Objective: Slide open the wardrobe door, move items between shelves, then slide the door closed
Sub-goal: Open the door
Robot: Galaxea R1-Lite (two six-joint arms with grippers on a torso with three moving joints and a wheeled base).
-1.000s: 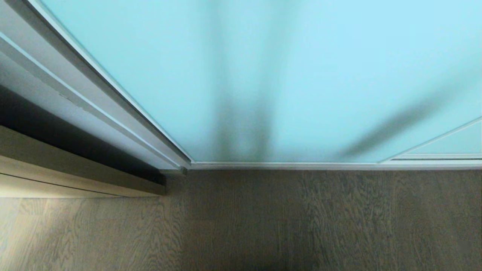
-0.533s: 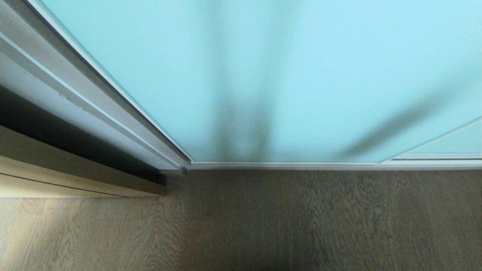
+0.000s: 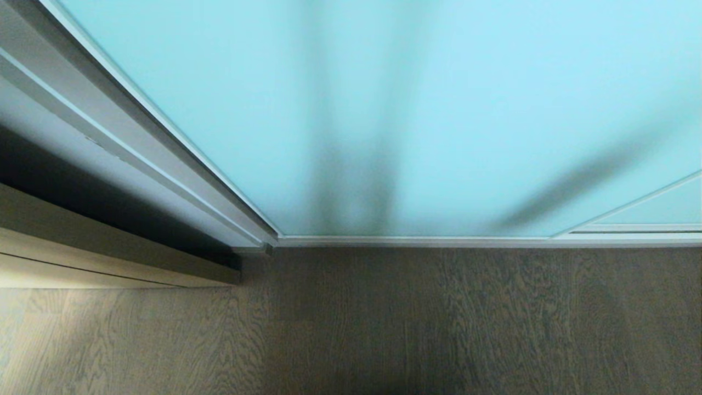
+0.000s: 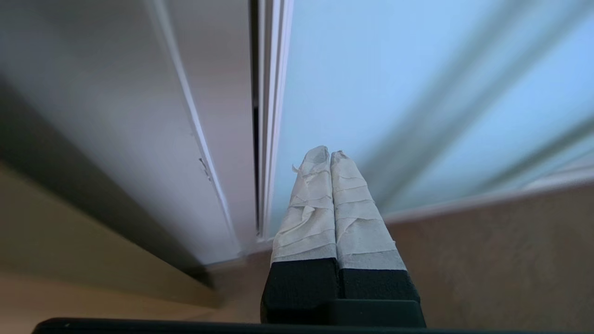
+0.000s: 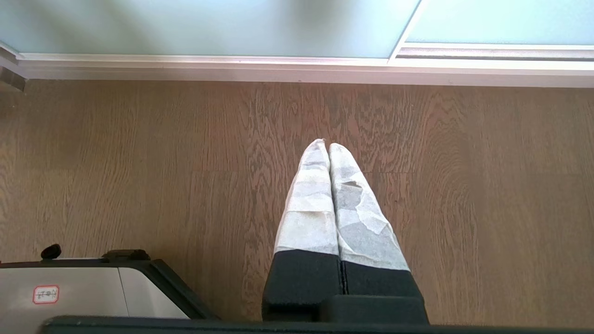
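1. Far left: light wooden cabinet front [image 3: 109,258], then a grey-white wardrobe side post [image 3: 126,142]. The sliding wardrobe door [image 3: 439,109] butts against that post, fully shut, frosted aqua glass in a thin silver frame.
2. Left gripper [image 4: 330,155]: taped fingers pressed together, holding nothing, tips aimed up close beside the door's left frame edge [image 4: 274,116]. Judgement: it is placed there to catch the edge and push the panel sideways; contact not visible.
3. Centre: wooden floor [image 3: 439,318] runs up to the bottom track. A second glass panel [image 3: 658,208] sits behind at far right.
4. Right gripper [image 5: 329,144]: fingers pressed together, empty, pointing down at the floor, well apart from the door; looks parked.
5. Contents: shelves and cushion are hidden behind the frosted glass; only vague dark streaks show.
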